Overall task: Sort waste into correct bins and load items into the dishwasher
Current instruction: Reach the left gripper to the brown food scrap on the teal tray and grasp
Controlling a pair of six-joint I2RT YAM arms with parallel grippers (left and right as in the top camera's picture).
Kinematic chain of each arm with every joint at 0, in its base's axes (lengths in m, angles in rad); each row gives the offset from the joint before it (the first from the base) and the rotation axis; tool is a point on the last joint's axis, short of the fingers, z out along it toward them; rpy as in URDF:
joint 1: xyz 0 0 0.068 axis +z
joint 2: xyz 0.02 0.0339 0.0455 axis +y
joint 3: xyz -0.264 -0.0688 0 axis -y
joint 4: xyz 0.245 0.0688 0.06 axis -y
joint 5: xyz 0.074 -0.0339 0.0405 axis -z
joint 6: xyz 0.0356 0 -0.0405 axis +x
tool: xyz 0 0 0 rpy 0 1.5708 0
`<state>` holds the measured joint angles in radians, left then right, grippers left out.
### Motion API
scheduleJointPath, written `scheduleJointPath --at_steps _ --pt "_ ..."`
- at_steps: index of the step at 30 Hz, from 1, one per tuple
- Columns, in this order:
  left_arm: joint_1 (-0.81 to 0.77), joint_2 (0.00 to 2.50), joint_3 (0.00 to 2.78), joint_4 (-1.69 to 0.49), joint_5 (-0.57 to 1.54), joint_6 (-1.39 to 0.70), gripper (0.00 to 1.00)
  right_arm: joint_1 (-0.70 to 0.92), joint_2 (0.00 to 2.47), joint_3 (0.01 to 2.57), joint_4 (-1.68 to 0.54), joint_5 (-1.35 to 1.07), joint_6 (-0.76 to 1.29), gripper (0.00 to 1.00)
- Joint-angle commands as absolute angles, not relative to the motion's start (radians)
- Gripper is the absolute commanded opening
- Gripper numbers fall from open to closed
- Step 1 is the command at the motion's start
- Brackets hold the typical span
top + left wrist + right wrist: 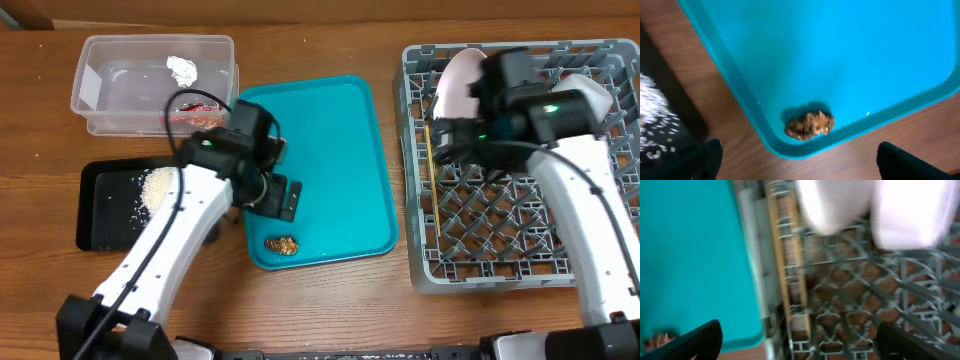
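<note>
A small brown food lump (282,244) lies in the near corner of the teal tray (330,140). My left gripper (283,200) hovers open just above it, with the lump (810,125) ahead of the gripper (800,162) and nothing between the fingers. The clear tub (110,95) holds a white tissue ball (182,69) and a red wrapper (195,118). Rice (158,186) is heaped on the black tray (100,220). In the grey dish rack (520,250) a pale pink plate (458,82) stands upright and chopsticks (432,180) lie along the left side. My right gripper (447,140) is open over those chopsticks (782,265).
In the right wrist view two blurred dishes (910,215) sit at the far end of the rack (865,295), and the teal tray's edge (685,255) lies beside the rack's left wall. Bare wooden table (330,310) runs along the front.
</note>
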<state>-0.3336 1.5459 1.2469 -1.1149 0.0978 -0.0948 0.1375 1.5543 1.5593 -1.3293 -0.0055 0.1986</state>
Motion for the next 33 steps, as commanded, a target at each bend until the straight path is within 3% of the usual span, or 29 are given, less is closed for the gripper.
scheduleJointPath --at_steps 1,15,20,25,27,33 --pt "-0.382 1.591 1.195 -1.12 0.07 -0.071 1.0 0.031 1.551 1.565 -1.339 -0.1 0.221 1.0" --pt "-0.427 1.823 1.143 -1.125 0.132 -0.12 0.96 -0.027 1.551 1.565 -1.34 -0.133 0.22 1.0" --pt "-0.427 1.876 1.143 -1.129 0.15 -0.12 0.8 -0.027 1.551 1.565 -1.338 -0.132 0.22 1.0" --pt "-0.427 1.885 1.143 -1.129 0.15 -0.12 0.53 -0.027 1.551 1.565 -1.337 -0.132 0.22 1.0" --pt "-0.427 1.885 1.143 -1.129 0.15 -0.12 0.5 -0.027 1.551 1.565 -1.337 -0.132 0.22 1.0" --pt "-0.427 1.885 1.143 -1.126 0.149 -0.12 0.25 -0.027 1.551 1.565 -1.337 -0.132 0.22 1.0"
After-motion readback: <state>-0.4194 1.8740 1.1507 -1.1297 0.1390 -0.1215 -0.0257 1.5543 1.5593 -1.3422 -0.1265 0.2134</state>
